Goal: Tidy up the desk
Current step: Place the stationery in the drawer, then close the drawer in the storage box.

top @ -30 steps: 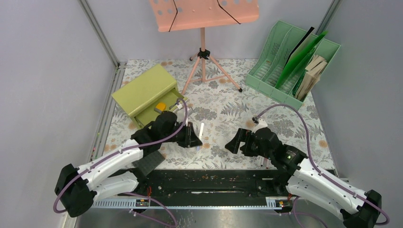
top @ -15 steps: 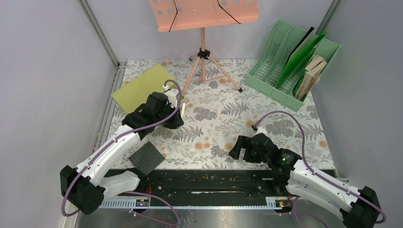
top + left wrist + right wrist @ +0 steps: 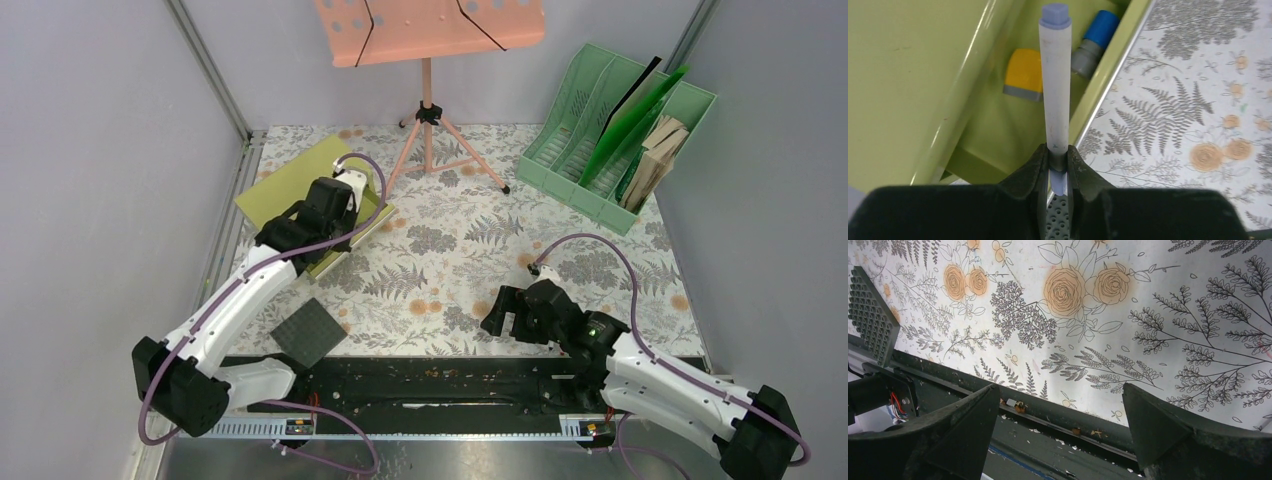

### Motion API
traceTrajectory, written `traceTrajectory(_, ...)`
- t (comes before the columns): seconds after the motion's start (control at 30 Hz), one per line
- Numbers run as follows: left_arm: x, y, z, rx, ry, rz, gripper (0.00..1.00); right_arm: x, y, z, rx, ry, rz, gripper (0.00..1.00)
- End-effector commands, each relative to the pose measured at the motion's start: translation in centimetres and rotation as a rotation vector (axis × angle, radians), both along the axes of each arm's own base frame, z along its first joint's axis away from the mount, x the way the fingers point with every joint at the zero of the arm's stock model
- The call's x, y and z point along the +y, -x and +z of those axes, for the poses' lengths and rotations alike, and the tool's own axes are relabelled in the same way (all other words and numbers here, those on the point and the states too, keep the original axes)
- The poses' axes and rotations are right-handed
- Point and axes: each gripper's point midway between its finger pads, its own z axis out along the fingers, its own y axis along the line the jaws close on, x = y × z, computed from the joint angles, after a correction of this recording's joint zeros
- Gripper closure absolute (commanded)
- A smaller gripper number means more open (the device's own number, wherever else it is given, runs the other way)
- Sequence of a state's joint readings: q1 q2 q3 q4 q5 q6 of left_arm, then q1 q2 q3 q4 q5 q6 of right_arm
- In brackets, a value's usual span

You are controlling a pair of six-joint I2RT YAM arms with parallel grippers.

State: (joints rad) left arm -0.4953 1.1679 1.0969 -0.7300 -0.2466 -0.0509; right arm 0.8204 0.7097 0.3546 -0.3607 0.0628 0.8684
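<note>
Top view: the whitish fern-printed counter [image 3: 470, 250] lies under both arms, with an olive-yellow drawer cabinet [image 3: 295, 178] rear-left.

Left wrist: my left gripper [image 3: 1057, 156] pinches a white lilac-capped pen [image 3: 1055, 85] over the open drawer [image 3: 998, 125]; I should centre it before releasing.

Right wrist: my right gripper [image 3: 1060, 392] gapes, empty.

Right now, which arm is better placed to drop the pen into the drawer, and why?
Left. The left gripper grips the pen above the open drawer; the right gripper is open, empty, away over the near edge of the desk.
</note>
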Motion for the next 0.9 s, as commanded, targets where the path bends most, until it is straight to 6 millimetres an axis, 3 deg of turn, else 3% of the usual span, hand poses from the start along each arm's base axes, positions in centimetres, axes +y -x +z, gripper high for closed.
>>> traceTrajectory(0.0,2.3,-1.3,1.8,-0.069,-0.103,0.072,1.0,0.0,-0.7,0.1,-0.011,-0.009,-0.03,0.01)
traceTrajectory(0.23,-2.8,0.1,0.9,0.013,0.083,-0.154,1.0,0.0,-0.7,-0.3,0.011,-0.016,-0.033,0.0)
traceTrajectory(0.5,-6.8,2.0,-3.5,0.247,0.188,-0.279,1.0,-0.1,-0.8,-0.7,0.034,-0.031,-0.043,0.01)
traceTrajectory(0.67,-6.7,2.2,-6.4,0.348,0.157,-0.25,1.0,-0.5,-1.1,-1.0,0.039,-0.039,-0.072,0.01)
traceTrajectory(0.87,-3.9,0.9,-8.1,0.332,0.029,-0.112,1.0,-0.4,-0.8,-1.3,0.063,-0.066,-0.064,0.0)
